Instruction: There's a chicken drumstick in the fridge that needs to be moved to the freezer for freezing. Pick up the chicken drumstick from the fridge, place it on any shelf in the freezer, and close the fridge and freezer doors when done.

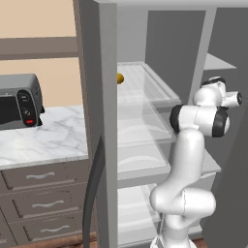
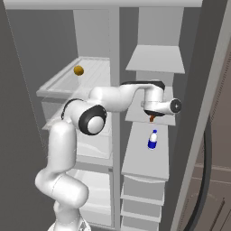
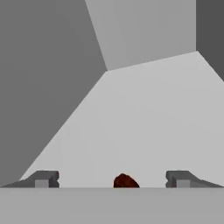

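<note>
In the hand view the tool [image 3: 112, 179] stands released: its two dark fingertips [image 3: 43, 179] rise wide apart with nothing clamped between them. Midway between them, low in that view, shows the rounded dark brown top of the chicken drumstick [image 3: 125, 181], lying on the pale grey shelf [image 3: 140, 122] and apart from both tips. Beyond it the shelf runs back to the grey rear wall of the freezer [image 3: 144, 30].

From the right base view, the white arm reaches from the lower left across the upright divider into the narrower compartment, the freezer [image 2: 155, 27], and the tool [image 2: 152, 118] hangs just over a middle shelf [image 2: 135, 115]. The chicken drumstick [image 2: 152, 118] shows as a small orange-brown bit directly under the hand, at the shelf; whether it lies flat cannot be told from here. One shelf lower stands a small blue-and-white bottle [image 2: 153, 139], upright. White drawers [image 2: 143, 194] stack below that.

Left of the divider is the fridge [image 2: 76, 90] with its clear glass shelves, and a round yellow ball [image 2: 78, 70] sits on the upper one. Both doors stand open: the fridge door [image 1: 99, 121] with its long dark handle [image 1: 93, 193] in the left base view, the freezer door [image 2: 203, 135] at the right edge of the right base view.

Farther left, a toaster oven [image 1: 19, 100] rests on the marble table [image 1: 43, 138] above brown drawers.
</note>
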